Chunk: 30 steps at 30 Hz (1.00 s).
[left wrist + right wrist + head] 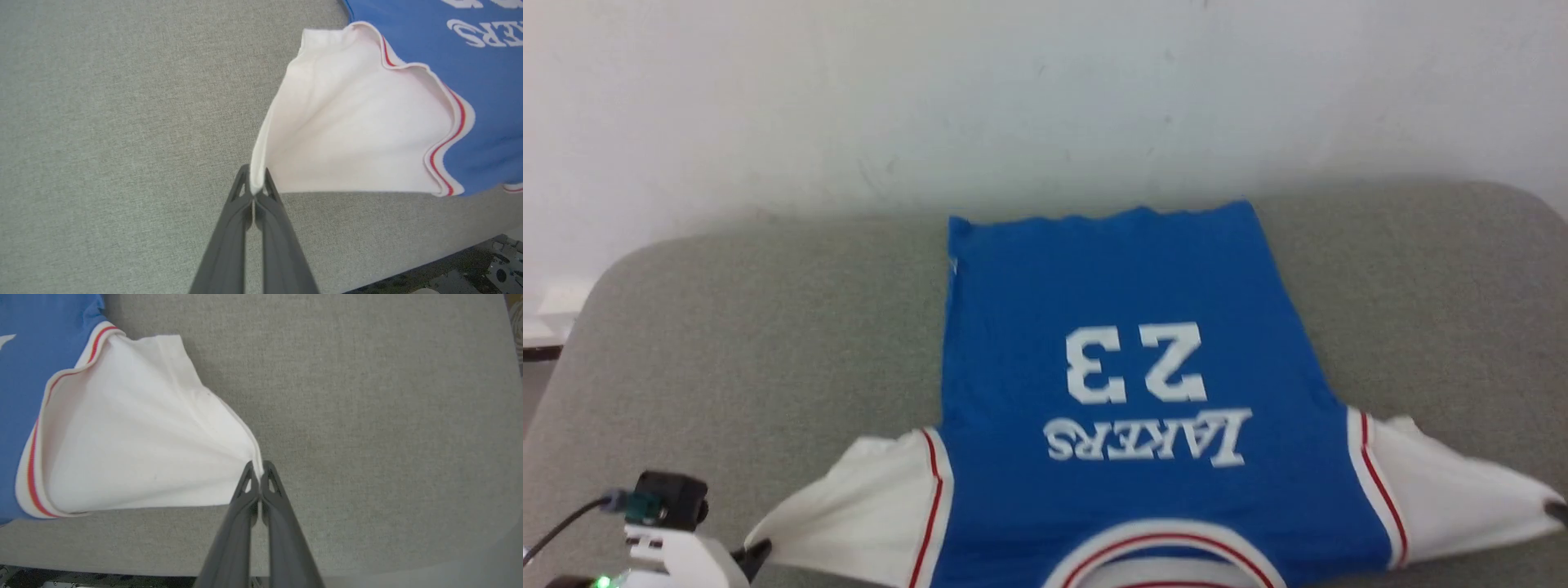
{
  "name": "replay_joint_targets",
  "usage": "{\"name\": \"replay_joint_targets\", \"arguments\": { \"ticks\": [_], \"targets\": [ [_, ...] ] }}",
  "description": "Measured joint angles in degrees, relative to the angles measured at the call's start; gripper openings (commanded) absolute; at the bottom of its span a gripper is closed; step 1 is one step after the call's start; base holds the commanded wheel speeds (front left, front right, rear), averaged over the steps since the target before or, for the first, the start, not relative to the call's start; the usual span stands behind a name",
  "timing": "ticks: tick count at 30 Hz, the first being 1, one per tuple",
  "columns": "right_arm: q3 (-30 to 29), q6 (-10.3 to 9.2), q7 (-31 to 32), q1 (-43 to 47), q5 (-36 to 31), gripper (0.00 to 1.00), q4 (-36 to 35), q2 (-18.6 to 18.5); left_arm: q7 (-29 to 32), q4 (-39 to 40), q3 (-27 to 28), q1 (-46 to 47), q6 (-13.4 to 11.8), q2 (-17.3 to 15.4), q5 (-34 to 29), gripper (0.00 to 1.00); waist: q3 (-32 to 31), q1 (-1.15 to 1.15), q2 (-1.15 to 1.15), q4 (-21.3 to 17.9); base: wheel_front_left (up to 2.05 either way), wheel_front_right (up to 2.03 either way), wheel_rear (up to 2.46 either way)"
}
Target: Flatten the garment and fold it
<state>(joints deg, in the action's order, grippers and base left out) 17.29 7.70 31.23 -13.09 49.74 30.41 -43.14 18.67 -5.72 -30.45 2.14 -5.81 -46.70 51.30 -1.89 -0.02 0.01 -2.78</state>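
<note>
One garment (1111, 278), one grey table (727, 327).

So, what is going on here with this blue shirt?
A two-armed robot holds a bright blue T-shirt with short white sleeves spread on a grey fabric-covered table. Its left tool is shut on the edge of one white sleeve, and its right tool is shut on the other sleeve, both drawn outward. The blue body lies mostly flat, print up, collar toward the robot. No fold is made yet.

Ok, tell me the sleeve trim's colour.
The trim is red on white; clearest in left wrist view.
</note>
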Motion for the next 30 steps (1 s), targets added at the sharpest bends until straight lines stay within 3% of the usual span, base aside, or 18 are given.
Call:
{"name": "replay_joint_targets", "arguments": {
  "ticks": [7,13,14,15,23,30],
  "targets": [
    [-7.8,-0.07,6.1,12.3,-0.9,0.0,-5.8,-1.5,1.5,14.5,0.4,-11.6,-5.6,-1.4,5.3,0.0,-1.5,0.0,0.0,0.7,0.0,0.0,0.0],
    [-13.2,-0.08,8.4,16.1,-5.1,0.0,-10.3,2.5,2.7,17.1,-3.9,-12.2,-6.9,0.9,1.8,0.0,0.8,0.02,0.0,1.5,0.0,0.0,0.0],
    [-13.8,-0.09,9.3,16.3,-5.6,0.41,-11.2,3.1,3.1,17.3,-4.6,-12.0,-6.9,1.5,1.4,0.0,1.3,0.02,0.0,1.7,0.0,0.0,0.0],
    [-14.6,-0.09,10.1,16.4,-6.3,1.0,-12.4,3.5,3.6,17.6,-5.3,-11.5,-6.9,2.0,0.9,0.0,1.8,0.02,0.0,1.9,0.0,0.0,0.0],
    [-20.6,-0.15,11.6,8.8,-8.9,1.0,-23.9,7.1,5.6,22.3,-5.9,-6.9,-7.8,2.5,-1.7,0.0,7.0,0.03,-0.01,4.3,0.0,0.0,0.0],
    [-20.3,-0.15,14.9,-7.2,-12.9,1.0,-23.4,7.5,6.3,28.9,-6.9,-2.9,-9.5,4.2,-5.3,0.0,13.9,0.04,-0.01,7.2,0.0,0.0,0.0]
  ]
}}
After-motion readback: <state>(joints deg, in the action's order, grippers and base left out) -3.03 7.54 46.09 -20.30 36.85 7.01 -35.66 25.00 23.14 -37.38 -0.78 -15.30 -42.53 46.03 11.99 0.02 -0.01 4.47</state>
